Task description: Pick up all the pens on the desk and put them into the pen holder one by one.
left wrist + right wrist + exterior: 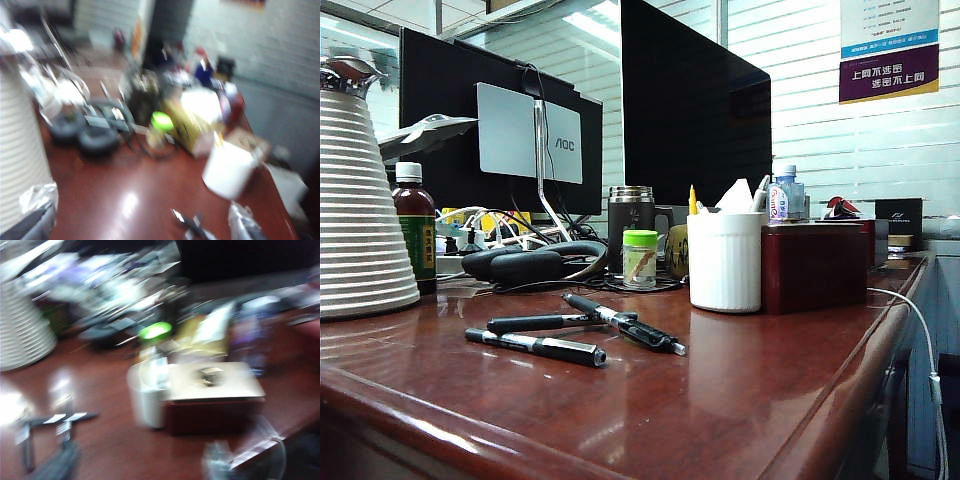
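Nearest the lens in the exterior view: the front pen (535, 346), lying flat on the counter (750, 400). Two more pens (550, 322) (625, 322) sit just behind it, their ends crossing or touching. All three are at about 8 o'clock from the pen holder (724, 260), well apart from it. None is in the holder yet.

Left claw (140, 212): fingers stand wide apart, released, nothing between them, hanging above the counter. Right claw (147, 462): partly open, and no pen is visibly in it.

My read is that this is the approach for the first pick.
- Take the front pen first. It touches another pen only at its far end, so there's less chance of dragging a neighbour.
- Set the fingers across the barrel at mid-length and come straight down. A glossy counter likely lets a pen skid.
- The holder already has a yellow pencil (692, 200) and something white in it, so drop tip-first into the free side.
- The red box (815, 265) sits tight at the holder's 3 o'clock, so come in from 9 o'clock.

View differences:
- The exterior view is sharp on pen layout but shows neither arm.
- The left wrist view shows the claw and the holder (227, 170), with only a scrap of the pens.
- The right wrist view shows the box's pale top (215, 382), which the exterior view hides.
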